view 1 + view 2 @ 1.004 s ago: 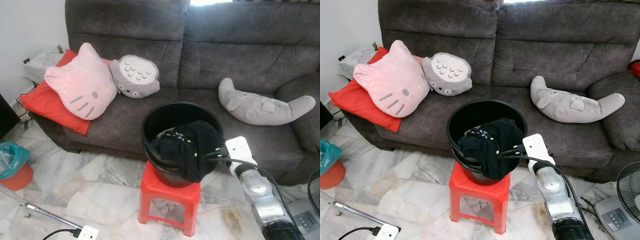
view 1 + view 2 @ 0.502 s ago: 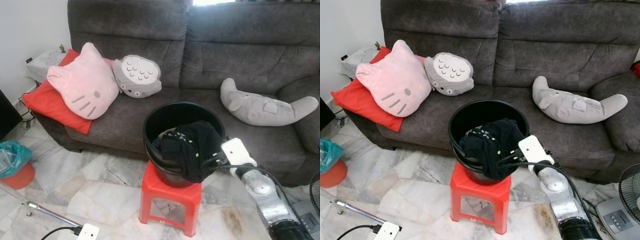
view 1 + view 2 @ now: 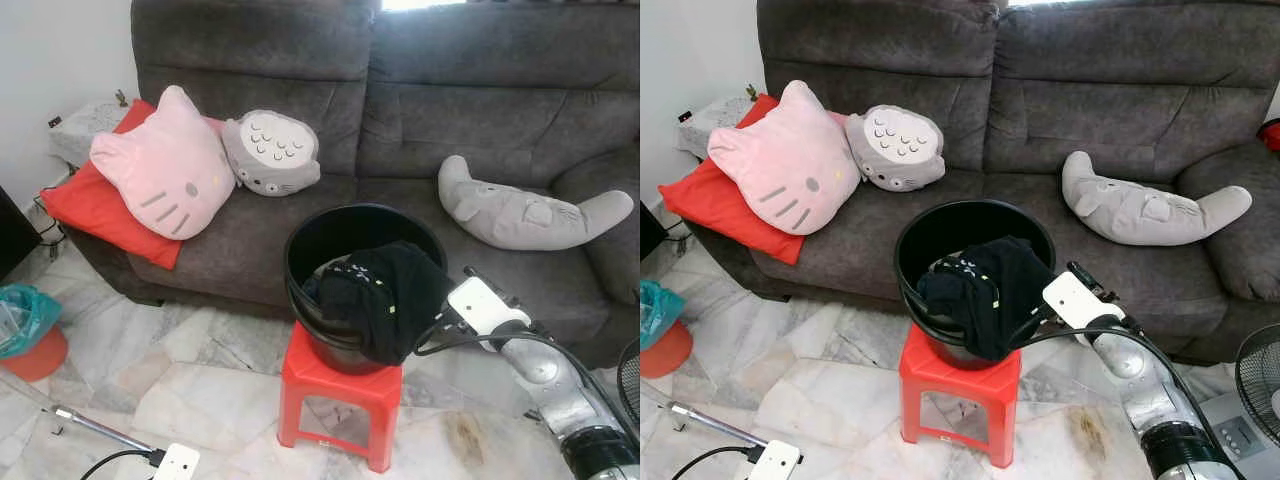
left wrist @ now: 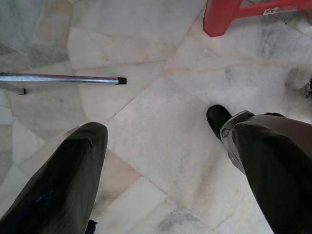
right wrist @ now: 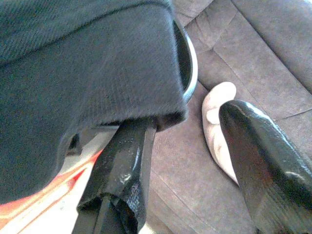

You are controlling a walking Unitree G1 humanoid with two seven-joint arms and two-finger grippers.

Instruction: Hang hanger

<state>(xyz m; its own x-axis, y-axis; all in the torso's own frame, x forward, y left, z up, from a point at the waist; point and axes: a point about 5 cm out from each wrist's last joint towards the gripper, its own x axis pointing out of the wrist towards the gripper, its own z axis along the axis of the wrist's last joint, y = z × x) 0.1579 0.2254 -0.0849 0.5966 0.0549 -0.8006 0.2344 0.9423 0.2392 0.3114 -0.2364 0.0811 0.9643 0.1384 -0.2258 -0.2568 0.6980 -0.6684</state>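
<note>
While the right jaws (image 3: 1037,325) stand parted at the bucket's (image 3: 940,225) near side, one finger (image 5: 124,165) lies tucked under the hem of the black garment (image 3: 985,285) and the other (image 5: 263,156) stands clear out beside it, so nothing is clamped yet. That garment lies directly ahead of the fingers, draped over the bucket rim and hanging down the outside toward the wrist. No hanger can be made out; if one is there, it is hidden in the cloth, and its long axis cannot be told. The right arm is plainly the nearer one.

Inside the bucket sits the rest of the dark clothing, heaped toward the robot's side; the far half looks hollow. The bucket stands on a red stool (image 3: 958,385) just before the sofa (image 3: 1120,100).

Hanging idle, the left jaws (image 4: 161,161) are spread wide above the marble floor (image 4: 161,63), well apart from the bucket, with a metal rod (image 4: 58,78) lying nearby.
</note>
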